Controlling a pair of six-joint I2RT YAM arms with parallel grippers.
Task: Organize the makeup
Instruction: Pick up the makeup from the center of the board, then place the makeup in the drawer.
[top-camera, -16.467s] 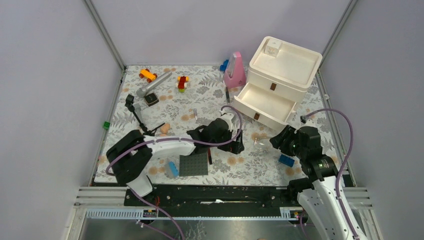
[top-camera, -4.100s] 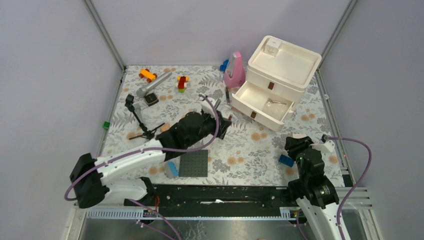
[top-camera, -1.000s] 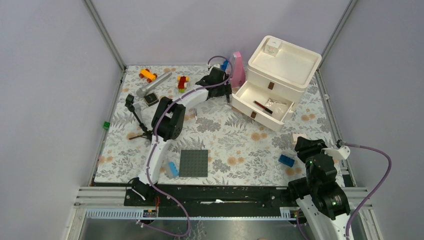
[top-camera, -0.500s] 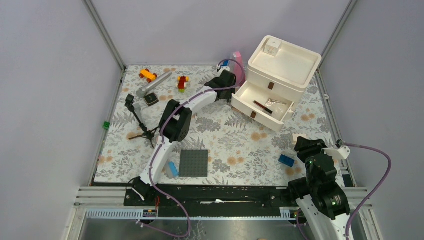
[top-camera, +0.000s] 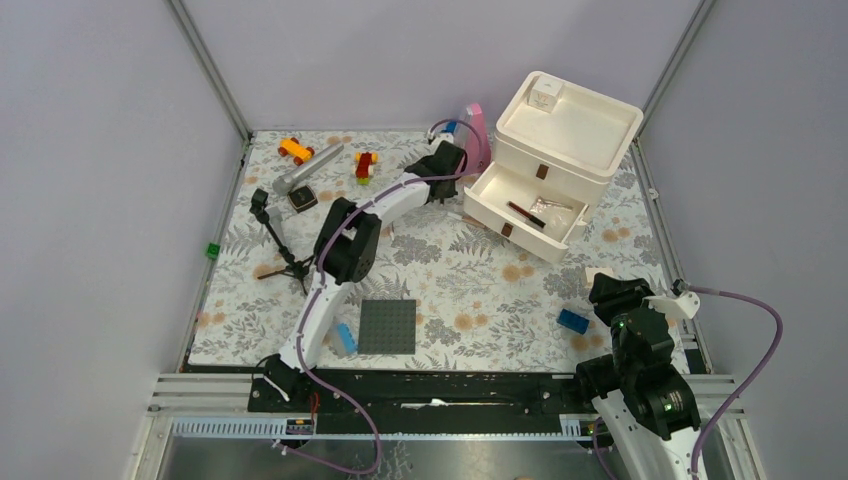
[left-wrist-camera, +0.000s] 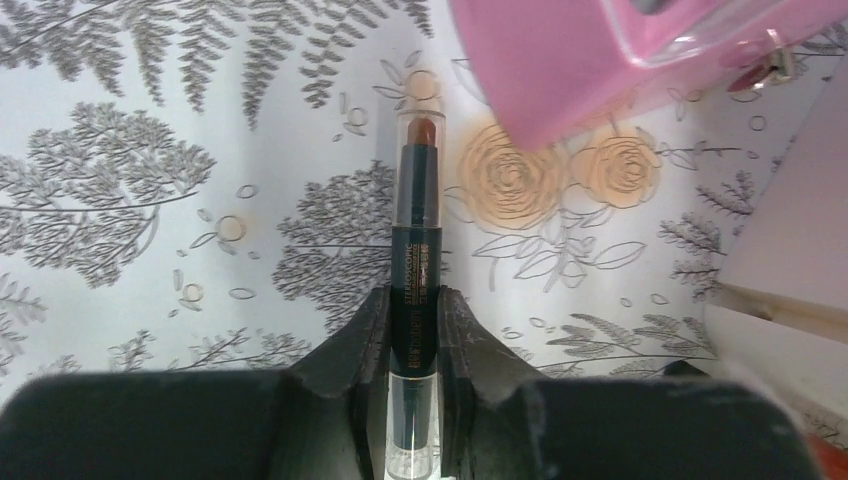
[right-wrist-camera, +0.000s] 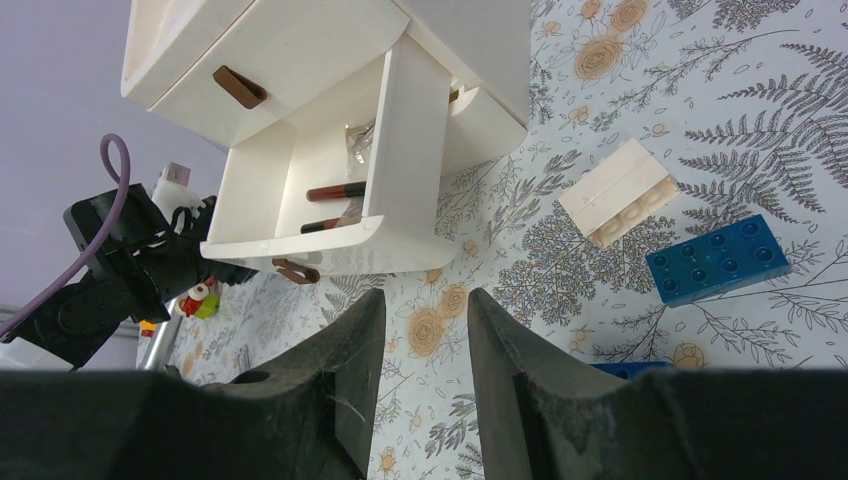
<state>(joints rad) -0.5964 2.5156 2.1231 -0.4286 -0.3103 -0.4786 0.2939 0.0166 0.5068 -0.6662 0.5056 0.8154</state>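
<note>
makeup stick (left-wrist-camera: 417, 250), dark-bodied with a clear cap over a brownish-red tip, lies flat on the flowered table cover (left-wrist-camera: 150, 200) and runs straight out from between the jaws of the left gripper (left-wrist-camera: 413, 305); the jaws are clamped on its near end, one finger pressed to each side, and the capped tip reaches well ahead of the fingertips. ahead of these jaws and to their right a pink case (left-wrist-camera: 600, 60) hangs over the cover, its lower edge close to the stick's tip; whether they touch cannot be told. further right of the jaws is the pale side of the white drawer unit (left-wrist-camera: 790, 250), so the gripper sits to the left of both case and unit. the right gripper (right-wrist-camera: 425, 300) is well apart from all this, its jaws standing apart with nothing between them. ahead of them and slightly left the unit's open drawer (right-wrist-camera: 300, 245) faces them, with a red-and-black stick (right-wrist-camera: 335, 191) and a crinkled silvery item (right-wrist-camera: 358, 140) inside. ahead and to the right of the right jaws a cream brick (right-wrist-camera: 620, 205) and a blue brick (right-wrist-camera: 715, 260) lie on the cover, near each other but apart
</note>
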